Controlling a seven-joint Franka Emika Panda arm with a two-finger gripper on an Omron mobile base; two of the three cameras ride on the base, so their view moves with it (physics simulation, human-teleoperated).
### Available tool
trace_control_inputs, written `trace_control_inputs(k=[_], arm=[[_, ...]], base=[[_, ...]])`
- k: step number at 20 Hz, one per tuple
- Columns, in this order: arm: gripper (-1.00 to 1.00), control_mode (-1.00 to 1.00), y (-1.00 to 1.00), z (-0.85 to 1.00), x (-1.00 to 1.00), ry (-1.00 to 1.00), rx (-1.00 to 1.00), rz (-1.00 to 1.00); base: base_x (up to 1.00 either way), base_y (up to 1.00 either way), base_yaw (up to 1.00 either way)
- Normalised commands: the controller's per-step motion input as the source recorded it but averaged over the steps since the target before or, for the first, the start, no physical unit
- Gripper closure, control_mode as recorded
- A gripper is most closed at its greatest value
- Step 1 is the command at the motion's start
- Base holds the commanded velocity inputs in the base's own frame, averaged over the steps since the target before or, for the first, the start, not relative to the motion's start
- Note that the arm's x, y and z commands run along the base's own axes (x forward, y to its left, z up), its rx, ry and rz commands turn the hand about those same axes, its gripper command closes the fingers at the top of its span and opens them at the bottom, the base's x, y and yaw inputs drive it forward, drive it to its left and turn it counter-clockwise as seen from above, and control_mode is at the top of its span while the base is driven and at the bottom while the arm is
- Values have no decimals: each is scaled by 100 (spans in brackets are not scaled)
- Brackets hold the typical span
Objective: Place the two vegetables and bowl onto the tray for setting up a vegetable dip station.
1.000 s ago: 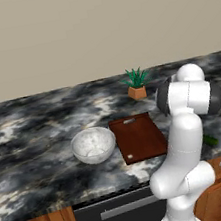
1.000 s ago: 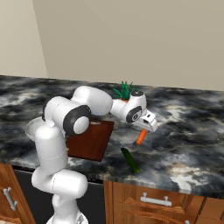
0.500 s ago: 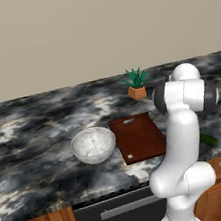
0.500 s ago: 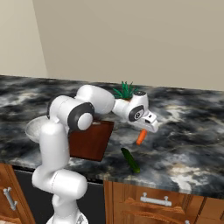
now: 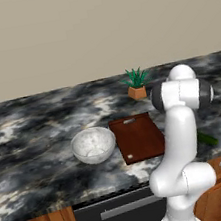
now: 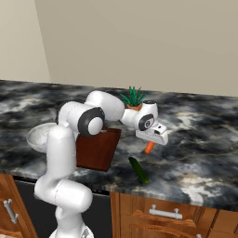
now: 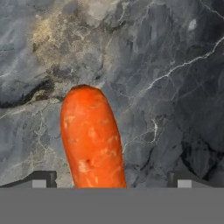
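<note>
Reaching for the carrot, first of the two vegetables. Gripper low over the marble counter, to the right of the tray, jaws spread as wide as they go and holding nothing. In the hand view, carrot lying lengthwise between the two fingertips, nearer the left one, rounded end pointing away. From the right base view, orange tip poking out just below the gripper, resting on the counter.

Cucumber lying on the counter near the front edge, just beside the tray's right corner and close to the carrot; also glimpsed past the arm in the left base view. Glass bowl standing on the counter just left of the tray. Tray bare, nothing yet placed. Potted plant behind, no part of the job.

Judged as the approach stage of the first pick. Next: probably sink a little more so the fingertips straddle the carrot's body, centre slightly toward it, then close across its width before lifting and carrying left to the tray. Off-centre closing could roll or nudge the carrot.
</note>
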Motion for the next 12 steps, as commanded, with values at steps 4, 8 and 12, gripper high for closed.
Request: trace_control_inputs(k=[4,8,12], arm=[[-100,-100,0,-35,1,13,0,0],[-100,-100,0,-26,7,12,1,0],[100,-100,0,-3,0,3,0,0]], base=[[0,0,0],[0,0,0],[0,0,0]])
